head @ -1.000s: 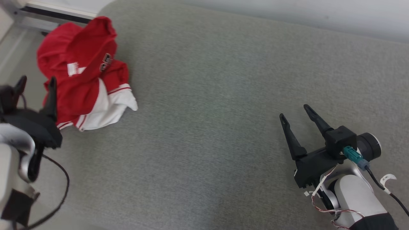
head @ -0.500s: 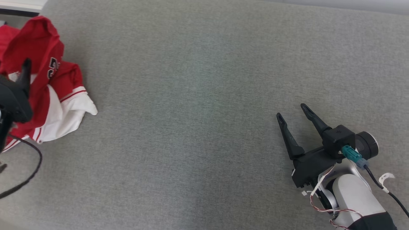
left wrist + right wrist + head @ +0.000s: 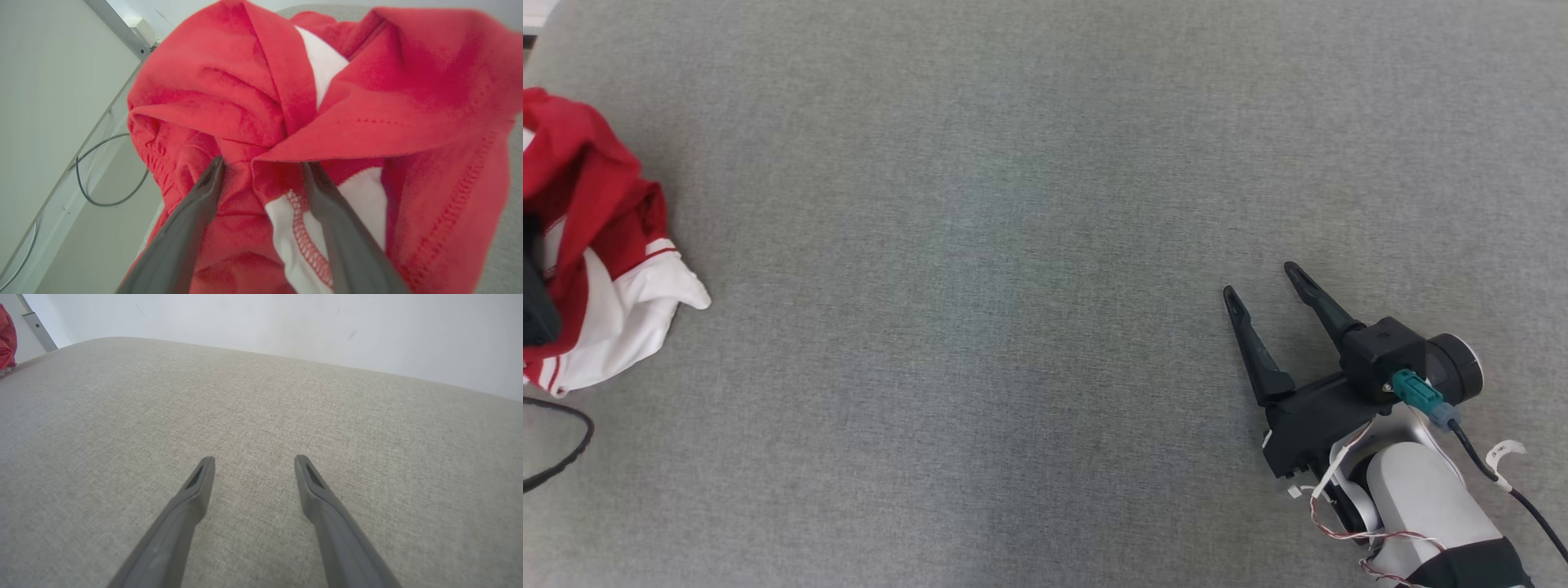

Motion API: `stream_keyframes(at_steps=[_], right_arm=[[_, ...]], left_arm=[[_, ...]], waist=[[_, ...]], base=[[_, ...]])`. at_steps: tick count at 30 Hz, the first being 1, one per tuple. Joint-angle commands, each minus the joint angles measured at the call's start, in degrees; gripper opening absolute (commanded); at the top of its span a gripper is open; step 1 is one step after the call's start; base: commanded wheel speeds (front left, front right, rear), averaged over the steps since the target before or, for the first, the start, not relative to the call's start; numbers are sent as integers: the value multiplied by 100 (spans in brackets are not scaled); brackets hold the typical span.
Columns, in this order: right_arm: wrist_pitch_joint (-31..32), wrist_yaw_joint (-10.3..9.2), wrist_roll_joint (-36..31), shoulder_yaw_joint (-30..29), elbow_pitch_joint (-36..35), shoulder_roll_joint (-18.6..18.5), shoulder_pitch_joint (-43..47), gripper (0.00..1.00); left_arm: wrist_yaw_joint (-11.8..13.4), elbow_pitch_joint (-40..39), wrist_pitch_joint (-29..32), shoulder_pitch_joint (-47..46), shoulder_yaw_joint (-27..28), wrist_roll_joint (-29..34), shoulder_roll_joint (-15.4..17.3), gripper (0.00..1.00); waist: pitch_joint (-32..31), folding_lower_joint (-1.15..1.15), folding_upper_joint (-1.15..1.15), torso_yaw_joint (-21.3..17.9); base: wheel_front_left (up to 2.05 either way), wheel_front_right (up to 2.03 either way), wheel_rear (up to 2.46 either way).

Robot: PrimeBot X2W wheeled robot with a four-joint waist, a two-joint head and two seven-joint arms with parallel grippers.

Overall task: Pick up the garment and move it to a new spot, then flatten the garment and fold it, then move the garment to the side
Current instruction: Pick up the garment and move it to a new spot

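The garment point(image 3: 600, 245) is a crumpled red and white piece lying at the far left of the grey cushioned surface point(image 3: 1013, 245). In the left wrist view my left gripper point(image 3: 263, 163) is open, its two fingers pressed into the garment point(image 3: 229, 102), with a red fold and a white stitched edge between them. My right gripper point(image 3: 1259, 280) stands open at the lower right, far from the garment. Its fingertips point(image 3: 208, 461) hover just above bare grey fabric with nothing between them. A sliver of the garment point(image 3: 6, 339) shows at that view's left edge.
A black cable point(image 3: 564, 449) loops at the lower left. Beyond the garment the left wrist view shows pale floor, a dark cable point(image 3: 106, 179) and a metal rail point(image 3: 118, 28) along the wall. A white wall point(image 3: 286, 322) runs behind the surface.
The head camera has turned, so the whole picture shifted and the garment now sits at the left edge. My left gripper has gone forward into the garment. The right gripper has moved too.
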Motion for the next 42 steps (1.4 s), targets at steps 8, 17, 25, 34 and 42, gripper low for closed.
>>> stream_keyframes(at_steps=[8, 17, 25, 34, 42], right_arm=[[-166, -10, 122, -69, 155, 152, 26, 100], [-360, -10, 131, -75, 482, 447, 51, 100], [-534, -10, 136, -122, 781, 619, 98, 100], [-673, -10, 183, -126, 1043, 735, 58, 100], [-774, -10, 167, -218, 1237, 852, 67, 100]], left_arm=[[-135, 55, -550, -375, -146, 201, 124, 0], [-236, -535, -1472, -671, -580, 635, -47, 0], [-202, -1328, -1931, -571, -894, 792, -467, 0], [-225, -2064, -1864, -178, -1110, 569, -854, 0], [-194, -2536, -1904, 277, -1421, 391, -1468, 0]], waist=[[-230, 0, -1, -66], [-648, 0, -1, -70], [-969, 0, -1, -211], [-1182, 0, -1, -541], [-1258, 0, -1, -1022]], base=[[0, 0, 0], [0, 0, 0], [0, 0, 0], [0, 0, 0], [0, 0, 0]])
